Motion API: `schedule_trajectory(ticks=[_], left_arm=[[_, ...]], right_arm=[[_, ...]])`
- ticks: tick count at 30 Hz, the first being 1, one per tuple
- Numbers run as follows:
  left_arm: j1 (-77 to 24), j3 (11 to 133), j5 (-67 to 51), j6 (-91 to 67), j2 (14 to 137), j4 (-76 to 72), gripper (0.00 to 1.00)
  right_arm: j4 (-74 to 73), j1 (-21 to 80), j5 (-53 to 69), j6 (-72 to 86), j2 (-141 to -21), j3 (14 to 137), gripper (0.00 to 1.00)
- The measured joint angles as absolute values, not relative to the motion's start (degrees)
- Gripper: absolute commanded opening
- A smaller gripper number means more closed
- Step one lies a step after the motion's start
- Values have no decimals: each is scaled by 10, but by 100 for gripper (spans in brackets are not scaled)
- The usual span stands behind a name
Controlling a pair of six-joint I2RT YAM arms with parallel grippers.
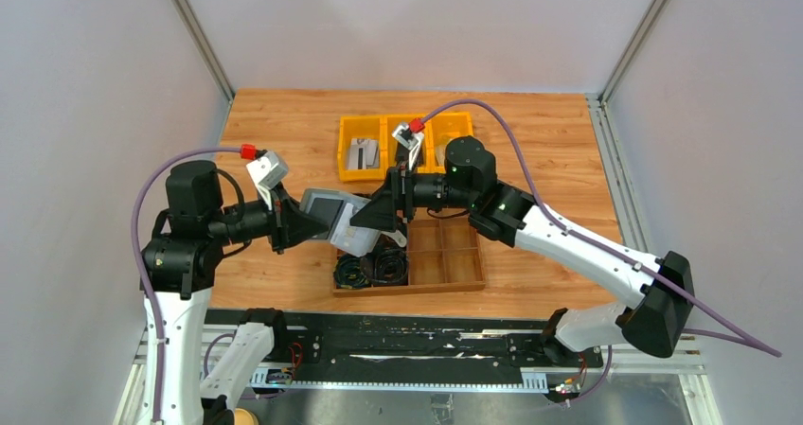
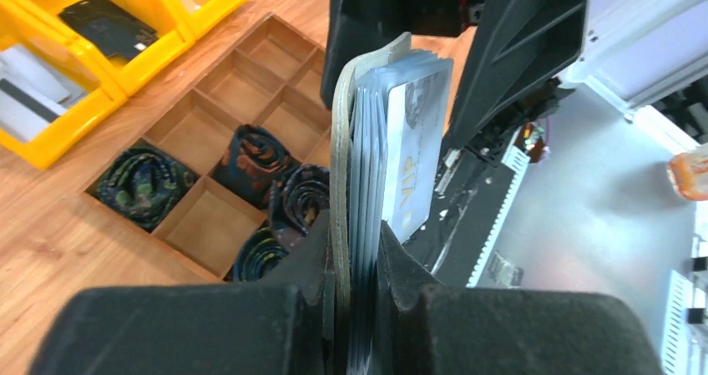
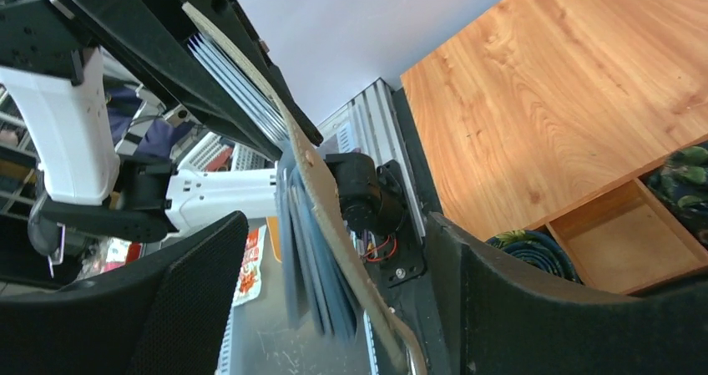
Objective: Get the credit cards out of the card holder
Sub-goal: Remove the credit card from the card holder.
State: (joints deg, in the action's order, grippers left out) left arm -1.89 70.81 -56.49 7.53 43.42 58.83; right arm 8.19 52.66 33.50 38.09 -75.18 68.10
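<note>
The credit cards [image 2: 415, 141] look like glossy plastic; the card holder [image 2: 338, 166] seems soft, matt cloth or leather. The table [image 1: 284, 132] is smooth wood.

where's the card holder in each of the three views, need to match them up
Top external: the card holder is left of centre, at mid-height.
Left wrist: card holder at centre, an upright pale strip seen edge-on, credit cards to its right.
Right wrist: card holder is a tan strip slanting from upper left to bottom centre.
Shared landmark: the wooden divided tray.
</note>
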Motion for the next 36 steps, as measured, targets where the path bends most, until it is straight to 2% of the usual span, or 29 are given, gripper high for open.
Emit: schedule_trajectory(ticks=[2, 6, 8, 11, 13, 16, 20, 22, 27, 29, 30, 31, 34, 36], left_arm=[[-19, 708, -578, 67, 436, 588, 2], [-19, 705, -611, 41, 446, 582, 8], [-19, 702, -632, 23, 456, 579, 15], [-17, 700, -669, -4, 475, 575, 44], [-17, 698, -692, -16, 482, 570, 56], [-17, 696, -719, -33, 489, 565, 60], [-17, 695, -736, -39, 493, 562, 45], [-17, 694, -748, -39, 491, 559, 40], [-17, 692, -776, -46, 486, 555, 40], [-17, 690, -787, -48, 485, 555, 35], [-17, 689, -793, -49, 485, 554, 29], [-17, 689, -797, -50, 485, 554, 24], [-17, 688, -802, -50, 484, 554, 10], [-17, 688, -788, -49, 483, 554, 5]], right_arm=[[85, 531, 354, 377, -759, 681, 65], [102, 536, 390, 370, -763, 681, 27], [112, 537, 410, 374, -763, 681, 17], [126, 533, 430, 375, -761, 674, 6], [141, 533, 445, 377, -758, 662, 0], [152, 538, 467, 377, -750, 647, 0], [160, 539, 481, 377, -740, 643, 0], [165, 539, 485, 377, -737, 643, 0], [168, 539, 492, 376, -728, 637, 0], [167, 539, 497, 374, -722, 632, 0], [167, 539, 499, 373, -720, 631, 4], [166, 539, 502, 371, -718, 631, 12], [154, 537, 502, 361, -715, 632, 46], [136, 531, 499, 357, -715, 635, 55]])
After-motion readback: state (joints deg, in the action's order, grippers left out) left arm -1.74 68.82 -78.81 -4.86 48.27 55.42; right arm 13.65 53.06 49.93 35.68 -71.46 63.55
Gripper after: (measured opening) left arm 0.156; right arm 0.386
